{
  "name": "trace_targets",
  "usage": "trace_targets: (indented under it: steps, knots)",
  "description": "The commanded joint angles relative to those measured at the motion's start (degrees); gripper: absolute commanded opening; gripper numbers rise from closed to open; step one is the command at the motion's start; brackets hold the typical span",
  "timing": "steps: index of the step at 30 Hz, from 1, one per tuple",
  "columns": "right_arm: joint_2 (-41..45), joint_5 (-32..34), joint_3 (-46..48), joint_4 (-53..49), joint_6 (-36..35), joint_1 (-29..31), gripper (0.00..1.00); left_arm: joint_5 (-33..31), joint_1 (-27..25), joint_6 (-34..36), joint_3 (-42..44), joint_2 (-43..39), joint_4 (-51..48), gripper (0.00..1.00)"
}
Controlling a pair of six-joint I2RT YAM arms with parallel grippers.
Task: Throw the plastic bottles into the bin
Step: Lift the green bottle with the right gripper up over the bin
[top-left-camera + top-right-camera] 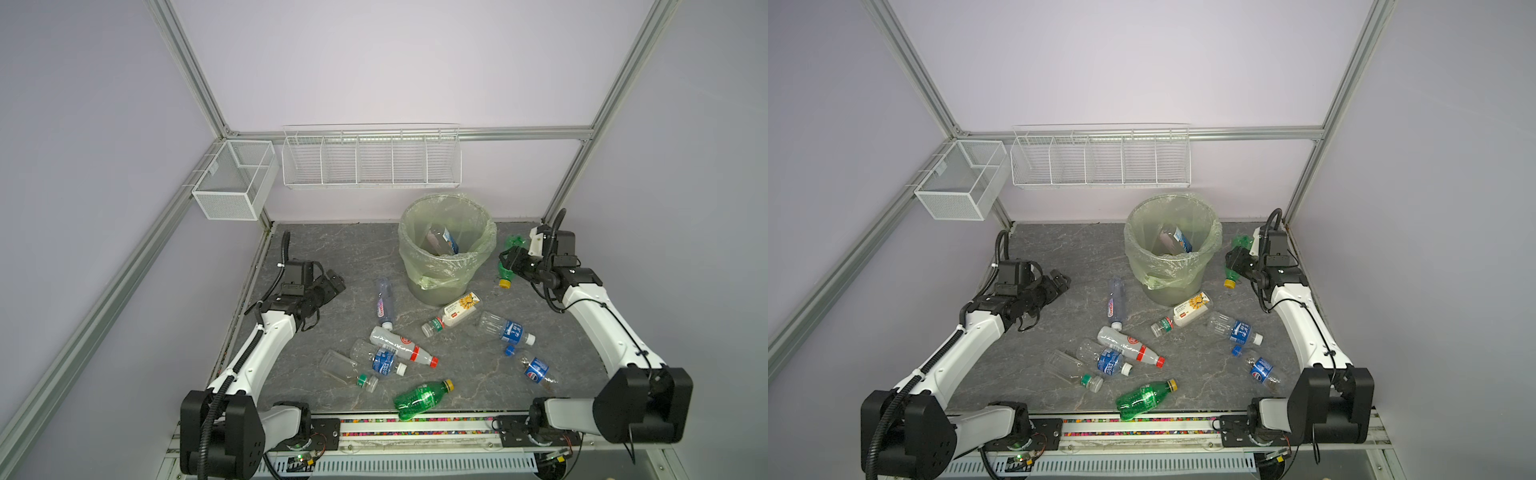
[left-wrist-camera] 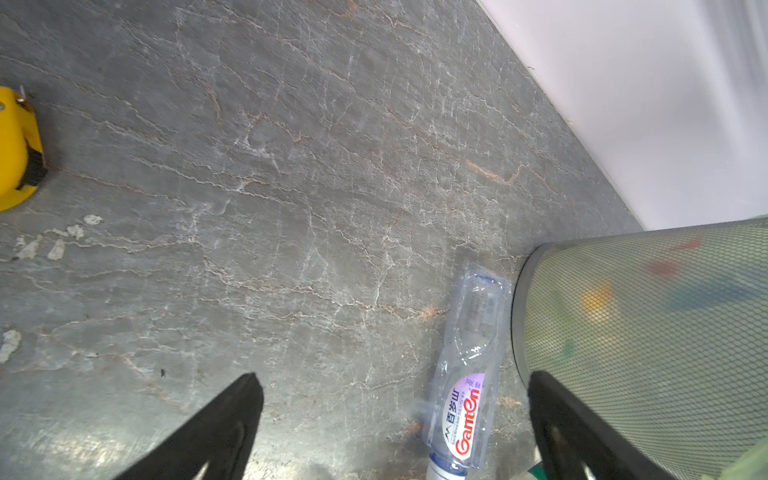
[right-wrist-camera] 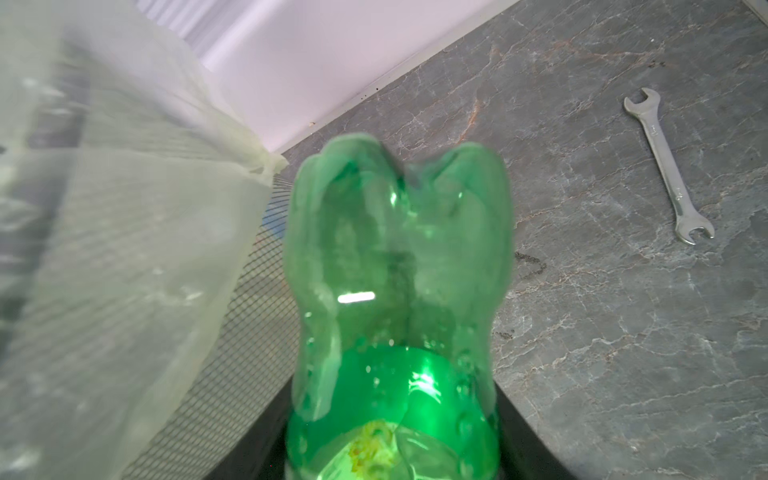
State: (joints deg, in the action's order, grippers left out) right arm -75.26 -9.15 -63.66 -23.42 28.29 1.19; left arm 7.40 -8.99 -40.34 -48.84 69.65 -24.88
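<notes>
In both top views the right claw (image 1: 512, 261) is closed round the waist of a green bottle (image 1: 514, 242). It holds the bottle just right of the bin (image 1: 440, 286), tilted, with the yellow cap low and the base high. The left claw (image 1: 333, 286) stands wide open and empty over the left of the worktop (image 1: 332, 245). At least one bottle lies inside the bin. Several loose plastic bottles (image 1: 401, 345) are scattered flat across the near half.

In the left wrist view the dark fingers are spread wide with nothing between them. A clear Ganten bottle (image 2: 465, 395) lies flat just beside the bin's wall.

In the right wrist view the green bottle fills the frame, lobed base pointing away, with a dark finger on either side of it. The bin liner (image 3: 124, 208) hangs close beside it, and a spanner (image 3: 669, 166) lies well apart.

The bottle looks empty, so it is probably light, thin-walled, springy and slick. A hold at the waist suits it, though a hard squeeze would dent it. It likely needs to rise above the rim before it is let go.
</notes>
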Motion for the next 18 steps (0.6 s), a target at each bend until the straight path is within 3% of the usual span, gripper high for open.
trace_targets:
  steps: [1,10,18]
  knots:
    - [5.1,-0.1,1.6,-3.1,0.2,0.8,0.50,-0.2,0.3,-0.9,0.9,-1.3,0.5,0.99]
    - [19.3,1.9,6.1,-6.5,2.3,5.9,0.52,1.0,0.3,-1.1,1.4,-2.1,1.2,0.99]
    - [25.7,1.4,4.3,-11.8,1.1,7.8,0.53,2.0,0.3,-2.6,3.7,-3.2,4.1,1.00]
